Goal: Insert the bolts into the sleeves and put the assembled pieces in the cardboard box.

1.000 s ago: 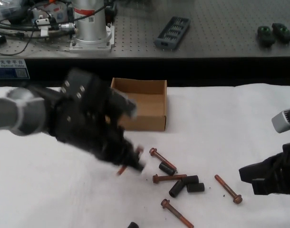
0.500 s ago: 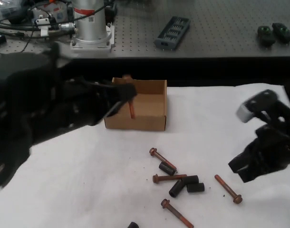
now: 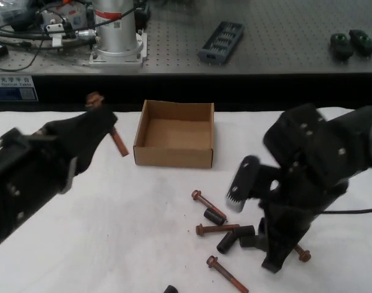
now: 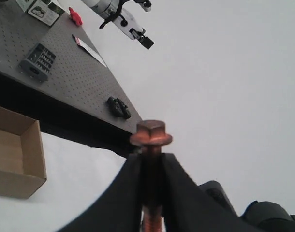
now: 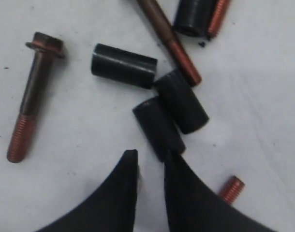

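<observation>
My left gripper point(image 4: 151, 166) is shut on a copper bolt point(image 4: 151, 137), whose hex head sticks out past the fingertips. In the high view this gripper point(image 3: 105, 124) holds the bolt point(image 3: 118, 144) in the air just left of the cardboard box point(image 3: 174, 157), which has nothing visible inside. My right gripper point(image 5: 151, 157) hangs close over the loose pile, open by a narrow gap with nothing in it. One black sleeve point(image 5: 158, 126) lies at the tip of one finger, beside two more sleeves point(image 5: 182, 101) point(image 5: 124, 65). In the high view the right gripper point(image 3: 272, 262) points down next to the sleeves point(image 3: 230, 239).
Loose bolts point(image 3: 209, 206) point(image 3: 226, 273) and another sleeve point(image 3: 214, 216) lie on the white cloth point(image 3: 100, 244) in front of the box. A further bolt point(image 5: 34, 96) lies beside the pile. A black tray point(image 3: 221, 40) and a metal post point(image 3: 116, 33) stand on the perforated table behind.
The left arm lifted a bolt from the pile, carried it up by the box, and now holds it left of the box. The right arm came in from the right edge over the pile.
</observation>
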Controlling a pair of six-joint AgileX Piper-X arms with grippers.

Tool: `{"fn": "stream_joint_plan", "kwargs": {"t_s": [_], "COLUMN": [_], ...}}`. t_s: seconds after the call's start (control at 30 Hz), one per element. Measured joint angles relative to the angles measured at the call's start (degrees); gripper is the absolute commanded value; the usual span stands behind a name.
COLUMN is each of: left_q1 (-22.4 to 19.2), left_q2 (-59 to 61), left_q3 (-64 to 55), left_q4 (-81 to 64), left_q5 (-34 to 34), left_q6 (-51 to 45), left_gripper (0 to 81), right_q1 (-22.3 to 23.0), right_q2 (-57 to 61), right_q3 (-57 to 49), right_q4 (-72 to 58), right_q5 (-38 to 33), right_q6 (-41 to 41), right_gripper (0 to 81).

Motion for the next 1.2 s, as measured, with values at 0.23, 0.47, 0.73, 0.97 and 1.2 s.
{"fn": "stream_joint_plan", "kwargs": {"t_s": [0.23, 0.47, 0.73, 0.97, 1.2], "left_q1": [0.0, 0.0, 0.0, 0.0, 0.0], "left_q2": [-4.6, -7.0, -9.6, -9.6, -9.6], "left_q3": [3.8, 3.8, 3.8, 3.8, 3.8], "left_q4": [-1.4, -1.4, -1.4, -1.4, -1.4], "left_q5": [0.0, 0.0, 1.6, 1.8, 3.0], "left_q6": [-1.1, -1.2, -1.2, -1.2, -1.4], "left_gripper": [5.8, 5.8, 5.8, 5.8, 5.8], "right_q1": [1.9, 1.9, 2.4, 2.4, 2.4], "right_q2": [2.2, 6.0, 6.5, 6.6, 4.5], "right_q3": [-0.1, -2.8, -3.6, -4.0, -3.3], "right_q4": [-2.8, -3.0, -0.8, 1.8, 5.0], "right_q5": [0.7, 0.6, 3.1, 4.1, 5.5], "right_q6": [-4.6, -5.7, -5.7, -5.7, -5.7], "right_gripper": [14.5, 14.5, 3.4, 4.3, 4.3]}}
